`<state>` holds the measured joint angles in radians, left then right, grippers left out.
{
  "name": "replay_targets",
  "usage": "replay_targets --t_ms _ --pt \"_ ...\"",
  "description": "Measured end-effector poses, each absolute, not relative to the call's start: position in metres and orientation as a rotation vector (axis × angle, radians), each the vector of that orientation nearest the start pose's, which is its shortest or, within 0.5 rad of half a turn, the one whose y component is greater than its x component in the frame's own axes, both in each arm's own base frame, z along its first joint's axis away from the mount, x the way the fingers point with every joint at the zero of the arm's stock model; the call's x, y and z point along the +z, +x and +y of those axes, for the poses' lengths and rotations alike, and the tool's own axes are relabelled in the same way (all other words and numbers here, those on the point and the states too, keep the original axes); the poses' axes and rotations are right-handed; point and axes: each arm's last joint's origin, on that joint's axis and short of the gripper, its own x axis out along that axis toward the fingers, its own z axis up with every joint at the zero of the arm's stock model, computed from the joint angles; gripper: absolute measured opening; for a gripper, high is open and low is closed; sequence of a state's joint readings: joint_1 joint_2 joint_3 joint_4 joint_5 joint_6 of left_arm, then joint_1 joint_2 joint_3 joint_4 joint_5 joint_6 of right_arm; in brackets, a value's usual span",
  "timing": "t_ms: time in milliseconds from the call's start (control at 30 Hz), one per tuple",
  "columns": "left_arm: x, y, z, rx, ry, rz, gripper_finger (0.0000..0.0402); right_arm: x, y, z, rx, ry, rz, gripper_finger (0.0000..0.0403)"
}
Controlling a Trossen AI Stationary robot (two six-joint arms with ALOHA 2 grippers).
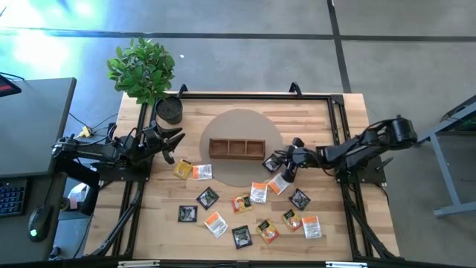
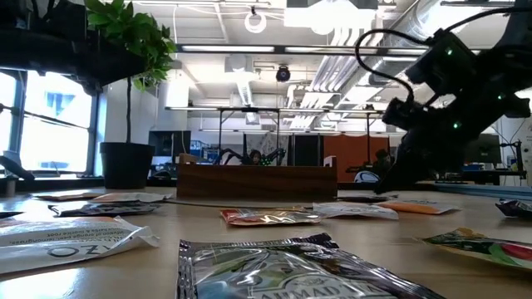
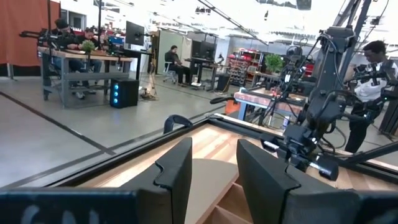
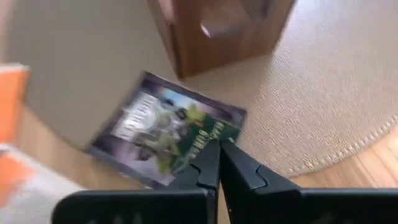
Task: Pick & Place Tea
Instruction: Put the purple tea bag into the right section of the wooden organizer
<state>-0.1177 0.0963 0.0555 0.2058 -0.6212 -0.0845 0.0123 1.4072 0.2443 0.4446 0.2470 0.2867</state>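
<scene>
Several small tea packets, black, white-and-orange and yellow, lie flat on the near half of the wooden table. The long wooden tray with three compartments stands on a round beige mat. My right gripper is low by the tray's right end, shut just above a black packet. My left gripper hovers open at the table's left side, touching nothing; its two fingers point across the table toward the right arm. My right gripper holds nothing between the two shut fingertips. The fingers slant down from the table's right side. The packet lies flat beyond the fingertips, partly on the mat beside the tray.
A potted plant with a dark pot stands at the table's far left corner. A black metal frame runs round the table's edges. An orange packet lies close to the black one under my right gripper. Bare wood shows along the table's far side.
</scene>
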Motion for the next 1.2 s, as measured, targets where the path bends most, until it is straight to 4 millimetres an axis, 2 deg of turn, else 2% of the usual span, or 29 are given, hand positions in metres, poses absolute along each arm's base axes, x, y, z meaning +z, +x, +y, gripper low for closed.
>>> replay_targets --t_ms 267,433,533,633,800,967,1200 --pt "0.192 0.096 0.006 0.496 -0.140 -0.162 0.0127 0.107 0.191 -0.003 -0.286 0.244 0.741 0.0081" --pt "0.192 0.096 0.006 0.496 -0.139 -0.161 0.0127 0.104 0.189 -0.004 -0.343 0.245 0.759 0.0123" --pt "0.192 0.096 0.006 0.497 -0.138 -0.158 0.0127 0.104 0.190 -0.004 -0.360 0.242 0.750 0.0141" --pt "0.192 0.096 0.006 0.497 -0.138 -0.156 0.0127 0.104 0.190 -0.003 -0.353 0.312 0.748 0.0153" --pt "0.192 0.096 0.006 0.497 -0.137 -0.156 0.0127 0.101 0.191 -0.001 -0.349 0.476 0.757 0.0160" --pt "0.192 0.096 0.006 0.497 -0.137 -0.154 0.0127 0.095 0.192 0.001 -0.401 0.447 0.772 0.0152" --pt "0.192 0.096 0.006 0.497 -0.137 -0.154 0.0127 0.092 0.197 0.001 -0.388 0.457 0.744 0.0135"
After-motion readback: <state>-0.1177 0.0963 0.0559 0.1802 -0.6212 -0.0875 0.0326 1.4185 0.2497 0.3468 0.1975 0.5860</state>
